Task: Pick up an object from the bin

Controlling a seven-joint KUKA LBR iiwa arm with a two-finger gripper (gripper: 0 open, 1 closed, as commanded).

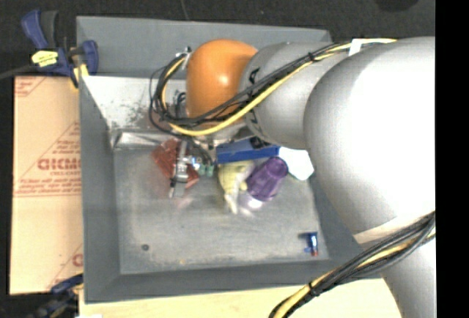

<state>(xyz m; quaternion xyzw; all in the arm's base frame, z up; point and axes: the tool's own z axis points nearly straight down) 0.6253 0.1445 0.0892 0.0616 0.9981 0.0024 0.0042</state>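
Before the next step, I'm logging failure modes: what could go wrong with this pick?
The gripper is at the edge of a reddish thing, so a grasp may catch only its rim and slip. The pale yellow piece and purple piece heaped close beside could get nudged or dragged along.

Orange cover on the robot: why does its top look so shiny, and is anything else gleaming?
In the camera view, light from above leaves a pale sheen on the orange cover and the arm's grey shell; the bin's upper-left wall glares whitish; the wrist dims the red thing beside the gripper.
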